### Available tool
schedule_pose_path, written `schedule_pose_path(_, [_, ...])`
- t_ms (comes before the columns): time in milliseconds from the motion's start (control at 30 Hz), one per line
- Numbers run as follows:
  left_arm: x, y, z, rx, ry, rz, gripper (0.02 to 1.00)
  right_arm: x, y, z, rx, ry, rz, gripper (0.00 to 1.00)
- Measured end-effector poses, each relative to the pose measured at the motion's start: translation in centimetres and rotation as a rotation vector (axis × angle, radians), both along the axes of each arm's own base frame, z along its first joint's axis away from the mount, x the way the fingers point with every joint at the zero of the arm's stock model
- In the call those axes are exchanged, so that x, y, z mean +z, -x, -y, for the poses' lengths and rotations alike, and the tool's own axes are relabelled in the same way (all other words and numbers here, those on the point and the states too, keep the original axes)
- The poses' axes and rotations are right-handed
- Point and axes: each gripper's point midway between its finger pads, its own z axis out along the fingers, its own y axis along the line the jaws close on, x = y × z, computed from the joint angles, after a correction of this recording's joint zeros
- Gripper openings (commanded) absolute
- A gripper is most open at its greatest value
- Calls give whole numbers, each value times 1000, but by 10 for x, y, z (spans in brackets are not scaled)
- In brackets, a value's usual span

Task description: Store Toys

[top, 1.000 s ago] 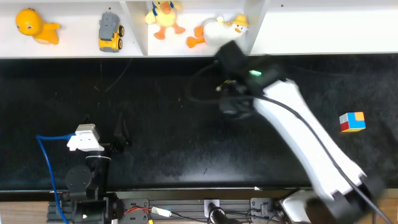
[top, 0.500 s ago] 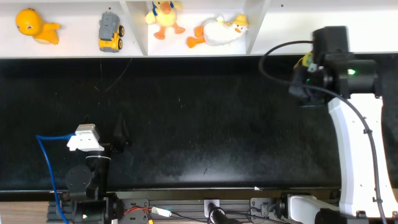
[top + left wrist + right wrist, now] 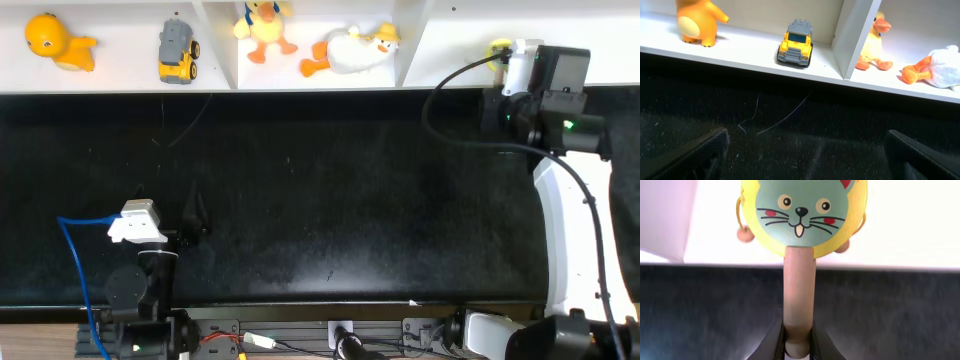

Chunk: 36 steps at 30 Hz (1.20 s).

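Now the right fingers (image 3: 771, 345), clamped on the cat rattle (image 3: 799, 205), have reached the white shelf (image 3: 905, 235); the left fingers (image 3: 695, 155) gape.

Wooden cat-face rattle (image 3: 800, 215): pale teal face, yellow rim, black whiskers, red cheek dashes, tan handle.
Toy truck (image 3: 795, 42): yellow body, grey top.
Round-headed dinosaur figure (image 3: 697, 20): orange, paler belly.
Upright plush duck (image 3: 874, 42): pale yellow, orange feet.
Lying plush duck (image 3: 940, 67): white, orange feet.
Shelf (image 3: 755, 57): white.
Tabletop (image 3: 320, 200): black.
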Motion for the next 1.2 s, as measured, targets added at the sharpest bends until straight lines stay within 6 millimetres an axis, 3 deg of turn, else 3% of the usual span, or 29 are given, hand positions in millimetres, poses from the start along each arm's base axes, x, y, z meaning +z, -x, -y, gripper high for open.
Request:
schedule_pose_path(333, [0, 0, 0, 0, 0, 0, 998, 4, -38, -7, 88, 23, 219, 49])
schedule_pose_path(667, [0, 0, 0, 0, 0, 0, 998, -55, -72, -5, 64, -35, 171, 47])
schedule_pose_path(900, [0, 0, 0, 0, 0, 0, 998, -53, -81, -4, 53, -43, 207, 47])
schedule_pose_path(1033, [0, 0, 0, 0, 0, 0, 996, -75, -82, -8, 55, -54, 159, 45])
schedule_pose_path(1200, [0, 0, 0, 0, 0, 0, 998, -76, -86, -19, 80, -57, 167, 47])
